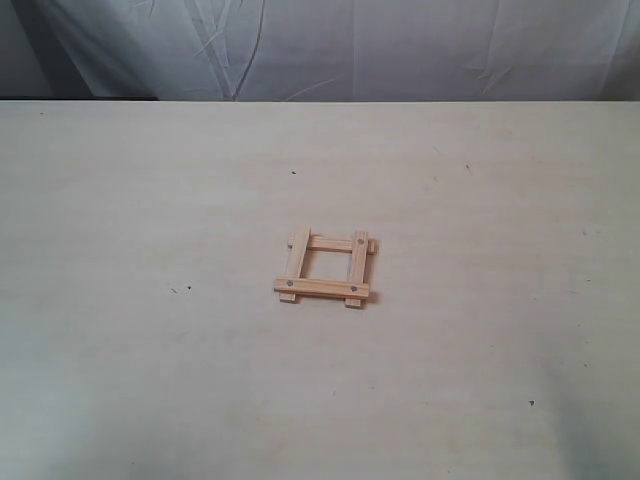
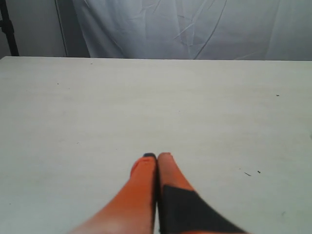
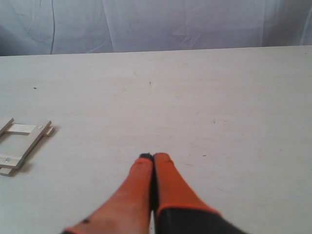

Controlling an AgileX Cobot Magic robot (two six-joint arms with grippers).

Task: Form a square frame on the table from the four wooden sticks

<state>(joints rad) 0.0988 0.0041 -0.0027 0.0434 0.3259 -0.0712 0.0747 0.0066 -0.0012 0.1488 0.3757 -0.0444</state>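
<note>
The four wooden sticks lie as a small square frame [image 1: 325, 268] in the middle of the table [image 1: 150, 350]; they overlap at the corners and their ends stick out a little. Part of the square frame [image 3: 22, 145] also shows at the edge of the right wrist view. Neither gripper appears in the exterior view. My left gripper [image 2: 157, 156] is shut with nothing in it, over bare table. My right gripper [image 3: 153, 157] is shut too, empty, and well apart from the frame.
A creased white cloth [image 1: 340, 45] hangs behind the table's far edge. A few tiny dark specks [image 1: 181, 290] dot the surface. A dark stand leg [image 2: 9, 29] shows beyond the far corner in the left wrist view.
</note>
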